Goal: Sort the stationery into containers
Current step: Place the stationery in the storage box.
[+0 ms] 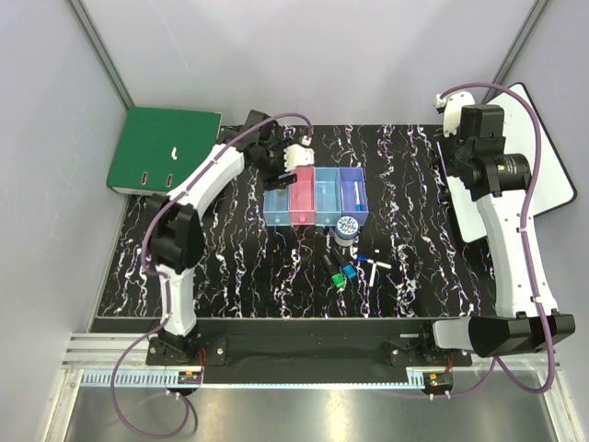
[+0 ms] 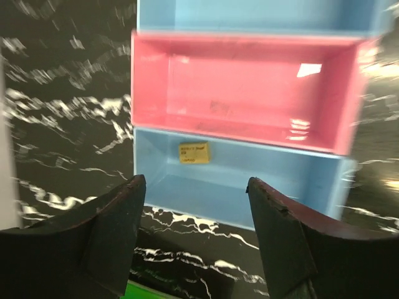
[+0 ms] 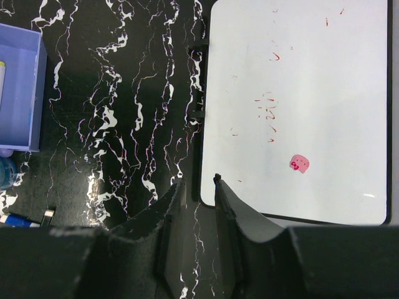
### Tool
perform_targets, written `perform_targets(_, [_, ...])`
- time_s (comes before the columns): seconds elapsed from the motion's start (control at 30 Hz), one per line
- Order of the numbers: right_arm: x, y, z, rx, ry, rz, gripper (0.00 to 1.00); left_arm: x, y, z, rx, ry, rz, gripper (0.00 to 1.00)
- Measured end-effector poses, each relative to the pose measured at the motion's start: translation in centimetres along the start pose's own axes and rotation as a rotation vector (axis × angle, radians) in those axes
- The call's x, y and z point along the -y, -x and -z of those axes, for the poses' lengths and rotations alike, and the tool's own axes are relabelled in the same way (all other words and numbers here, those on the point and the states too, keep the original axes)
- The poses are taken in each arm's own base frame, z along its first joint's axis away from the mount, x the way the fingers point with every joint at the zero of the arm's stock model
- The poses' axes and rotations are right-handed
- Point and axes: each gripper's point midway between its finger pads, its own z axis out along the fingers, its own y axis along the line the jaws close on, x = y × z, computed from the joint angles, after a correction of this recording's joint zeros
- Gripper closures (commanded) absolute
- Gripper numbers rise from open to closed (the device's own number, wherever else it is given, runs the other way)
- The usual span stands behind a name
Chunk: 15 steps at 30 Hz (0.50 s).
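Observation:
Four joined containers stand mid-table: light blue (image 1: 278, 207), pink (image 1: 303, 195), light blue (image 1: 327, 195) and purple-blue (image 1: 352, 193), the last holding a white pen. The tape roll (image 1: 347, 226) lies just in front of them. Black markers (image 1: 333, 267) with green (image 1: 350, 273) and blue (image 1: 363, 259) caps and white pens (image 1: 375, 264) lie nearer. My left gripper (image 1: 291, 169) hovers at the bins' far edge, open and empty (image 2: 196, 187), over the light blue bin (image 2: 249, 180) beside the pink bin (image 2: 249, 93). My right gripper (image 3: 198, 184) is empty, its jaws a narrow gap apart, at the whiteboard's corner.
A green ring binder (image 1: 161, 149) lies at the back left. A white board with a black rim (image 1: 543, 175) lies at the right, filling much of the right wrist view (image 3: 299, 106). The purple-blue bin (image 3: 19, 93) shows at that view's left edge.

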Motion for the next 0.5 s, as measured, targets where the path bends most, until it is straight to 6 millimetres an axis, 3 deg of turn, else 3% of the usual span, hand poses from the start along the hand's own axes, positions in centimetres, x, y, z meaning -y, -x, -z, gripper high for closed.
perform_targets(0.07, [0.0,0.0,0.1,0.002,-0.001,0.0,0.67,1.3,2.6,1.7,0.033,0.008,-0.055,0.28])
perform_targets(0.17, [0.1,0.0,0.2,0.004,-0.001,-0.001,0.67,5.6,7.4,3.4,0.089,-0.023,-0.194,0.27])
perform_targets(0.3, [0.0,-0.1,0.2,0.002,-0.001,0.001,0.67,12.2,12.3,2.3,0.146,-0.125,-0.384,0.24])
perform_targets(0.4, [0.0,-0.3,0.2,0.0,-0.001,0.001,0.67,16.1,13.4,0.1,0.146,-0.219,-0.467,0.2])
perform_targets(0.5, [0.0,-0.5,0.4,-0.001,-0.001,0.004,0.67,17.3,13.1,-1.8,0.129,-0.266,-0.488,0.16])
